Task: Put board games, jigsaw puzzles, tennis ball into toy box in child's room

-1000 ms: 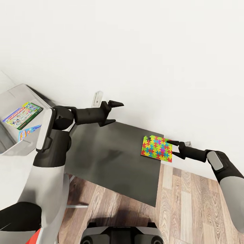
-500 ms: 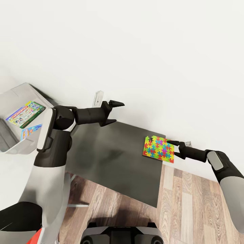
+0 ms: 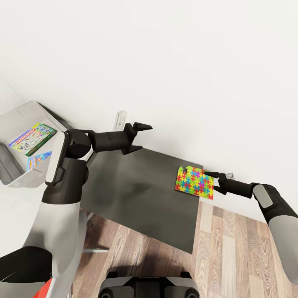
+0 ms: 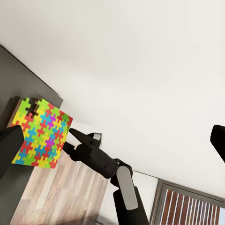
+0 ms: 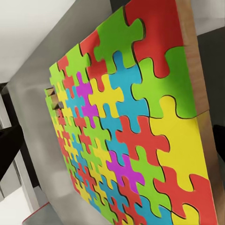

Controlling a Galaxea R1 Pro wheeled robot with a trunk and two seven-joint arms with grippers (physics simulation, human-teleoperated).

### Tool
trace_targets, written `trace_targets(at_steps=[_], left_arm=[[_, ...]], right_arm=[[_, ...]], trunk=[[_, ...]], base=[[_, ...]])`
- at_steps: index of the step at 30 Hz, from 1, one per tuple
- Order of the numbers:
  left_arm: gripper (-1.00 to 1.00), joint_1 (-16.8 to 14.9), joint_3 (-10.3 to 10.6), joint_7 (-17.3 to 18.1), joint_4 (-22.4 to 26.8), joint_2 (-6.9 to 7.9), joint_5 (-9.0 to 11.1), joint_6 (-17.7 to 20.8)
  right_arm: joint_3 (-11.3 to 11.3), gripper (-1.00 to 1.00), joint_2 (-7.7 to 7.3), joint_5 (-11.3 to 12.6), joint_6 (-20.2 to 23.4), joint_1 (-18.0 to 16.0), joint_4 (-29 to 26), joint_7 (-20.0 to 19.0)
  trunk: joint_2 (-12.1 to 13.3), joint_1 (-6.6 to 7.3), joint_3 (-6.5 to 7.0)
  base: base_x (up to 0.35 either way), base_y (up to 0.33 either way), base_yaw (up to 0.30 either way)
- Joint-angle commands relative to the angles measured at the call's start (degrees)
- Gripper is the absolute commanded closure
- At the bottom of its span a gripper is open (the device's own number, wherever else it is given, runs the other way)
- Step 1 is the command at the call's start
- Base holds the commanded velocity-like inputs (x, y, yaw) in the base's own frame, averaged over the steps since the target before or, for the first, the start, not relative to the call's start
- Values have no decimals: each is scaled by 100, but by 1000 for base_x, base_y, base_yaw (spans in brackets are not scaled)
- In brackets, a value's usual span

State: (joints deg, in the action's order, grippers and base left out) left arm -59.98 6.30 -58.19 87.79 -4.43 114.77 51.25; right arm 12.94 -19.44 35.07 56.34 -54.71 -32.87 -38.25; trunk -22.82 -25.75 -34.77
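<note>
1 jigsaw puzzle [image 3: 194, 182] sat at the dark table's [image 3: 136, 194] right edge, center-right of frame, its edge between the right gripper's open fingers. The left gripper [image 3: 140, 136] hung spread and empty. Grasping looked underway; next, likely, closing the grip, before any leftward swing toward the toy box [image 3: 18, 120] at far left.

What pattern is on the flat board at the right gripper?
Interlocking jigsaw pieces in red, yellow, green, blue and purple cover the flat square puzzle board; clearest in the right wrist view.

Bright, even render; soft shadows, sharp focus.
</note>
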Motion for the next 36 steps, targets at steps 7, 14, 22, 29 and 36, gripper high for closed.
trace_targets(at_steps=[7, 14, 22, 29, 36], left_arm=[[-100, -5, -6, -63, 1, -5, 46, 10], [-100, -5, -6, -68, 1, -5, 46, 10], [-100, -5, -6, -69, 1, -5, 47, 11], [-100, -5, -6, -70, 1, 1, 46, 15], [-100, -2, -6, -70, -15, 2, 45, 14]], right_arm=[[23, -100, 2, -35, 26, -5, 1, -33], [24, -100, -3, -35, 26, -5, 1, -33], [23, 100, 0, -35, 26, -5, 1, -33], [24, 100, 0, -35, 26, -5, 1, -33], [24, 100, -23, -35, 81, -10, -9, -33]], trunk=[[-9, -3, -8], [-9, -3, -8], [-9, -3, -8], [-9, -3, -8], [-9, -3, -8]], base=[[0, 0, 4], [0, 0, 1], [0, 0, 0], [0, 0, 0], [0, 0, 0]])
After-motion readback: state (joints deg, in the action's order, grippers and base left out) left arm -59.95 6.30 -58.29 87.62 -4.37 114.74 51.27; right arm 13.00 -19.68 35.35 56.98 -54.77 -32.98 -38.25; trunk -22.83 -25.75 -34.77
